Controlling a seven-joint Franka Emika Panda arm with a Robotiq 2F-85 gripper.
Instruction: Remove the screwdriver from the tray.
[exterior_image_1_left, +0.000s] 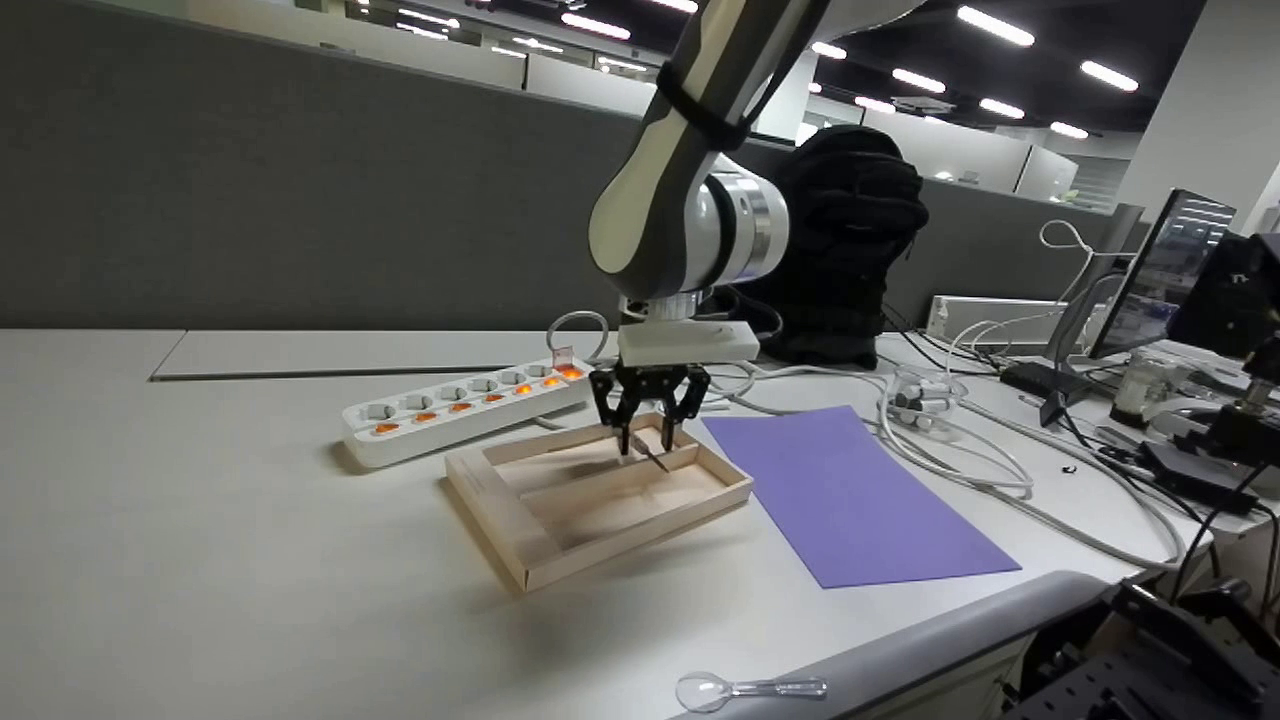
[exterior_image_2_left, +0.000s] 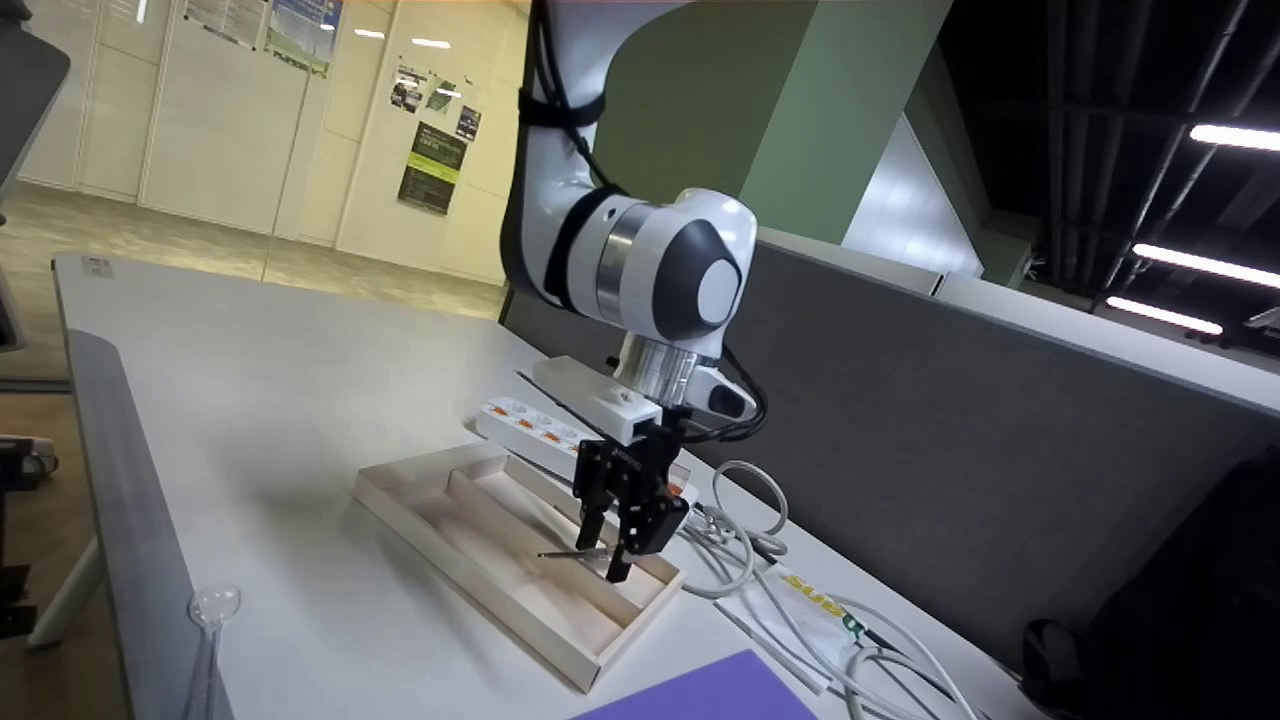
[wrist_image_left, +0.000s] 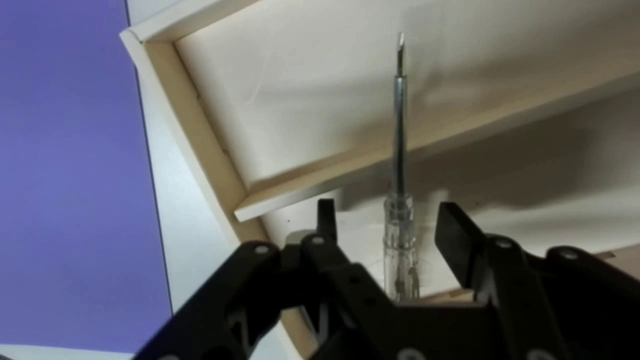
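Nearest of all, the gripper (wrist_image_left: 387, 215) is pointing down into the pale wooden tray (exterior_image_1_left: 640, 540). Its two fingers (wrist_image_left: 327, 217) are standing apart and pinching nothing; the wrist view is showing a gap on each side of what is lying between them. That is the clear handle (wrist_image_left: 399, 240) of the screwdriver (wrist_image_left: 399, 167), sitting closer to the finger on the right of that view. The gripper's body is hiding the handle's far end.

The screwdriver's long axis is running crosswise to the line from finger to finger. A plain squeeze on the handle, without any turn first, therefore seems to be the fitting move before lifting it out.

A little farther off, the thin metal shaft (wrist_image_left: 400, 120) is reaching away from the gripper, passing over the tray's divider (wrist_image_left: 310, 188), with its tip (wrist_image_left: 400, 42) over the other compartment. Whether the shaft is resting on the divider cannot be told.

Farther out, in an exterior view, a white power strip (exterior_image_1_left: 470, 415) is lying left of the gripper and a purple sheet (exterior_image_1_left: 850, 500) right of it, both on the white counter (exterior_image_1_left: 250, 520). Beyond the gripper, a black backpack (exterior_image_1_left: 845, 220) is standing.
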